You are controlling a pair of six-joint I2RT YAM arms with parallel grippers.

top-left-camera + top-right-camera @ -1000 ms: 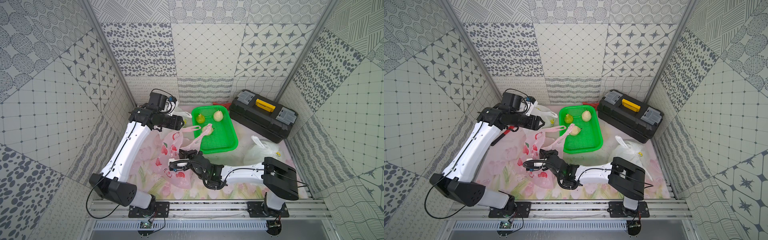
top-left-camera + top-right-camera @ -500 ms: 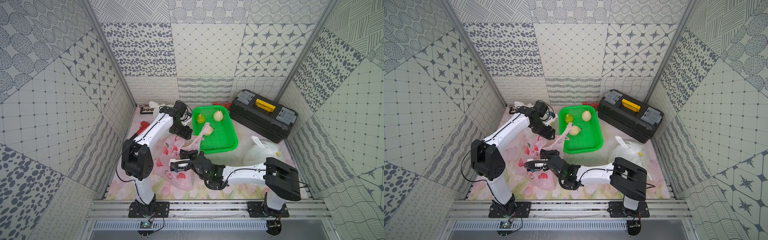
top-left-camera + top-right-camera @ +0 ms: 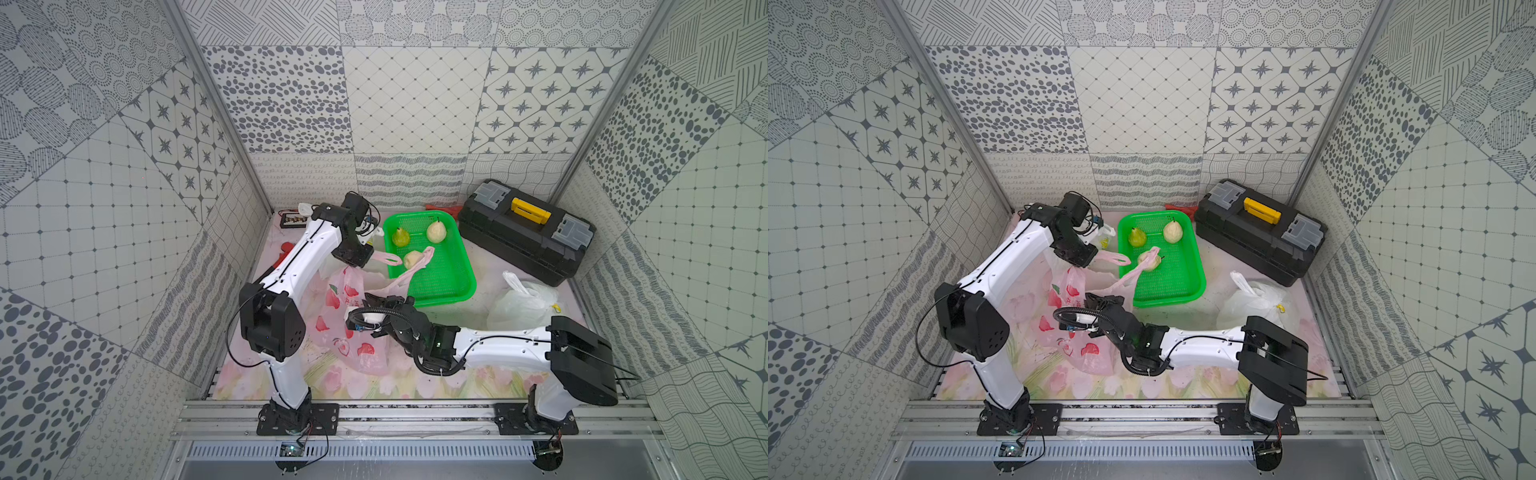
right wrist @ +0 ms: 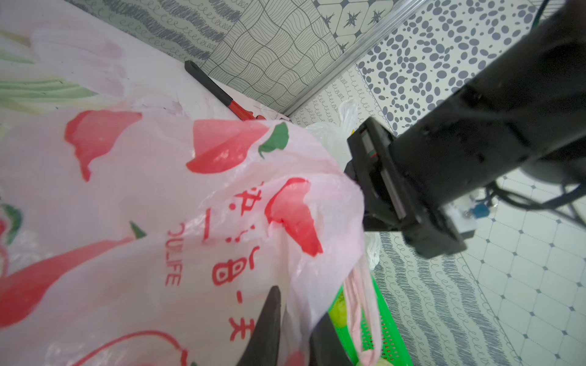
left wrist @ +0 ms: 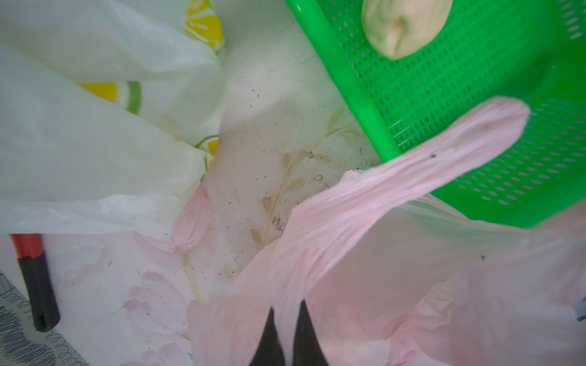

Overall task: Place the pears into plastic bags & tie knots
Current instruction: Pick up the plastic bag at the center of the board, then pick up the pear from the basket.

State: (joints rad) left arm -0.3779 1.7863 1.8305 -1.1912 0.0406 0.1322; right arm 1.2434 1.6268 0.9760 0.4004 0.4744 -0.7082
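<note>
Pink strawberry-print film fills the near ground: the pink bag lies slumped on the mat, its mouth lifted between the two arms. The right gripper, clamped on the near rim a second ago, now has its jaws a little apart with film between them; whether it still pinches I cannot tell. Just beyond, the left gripper, which was open and higher up a second ago, has come down and closed tight on the bag's far edge. This looks like a change of grip to spread the mouth for loading. Farther back, three pears wait in the green basket, one pink handle draped across the nearest. A knotted white bag sits to the right.
</note>
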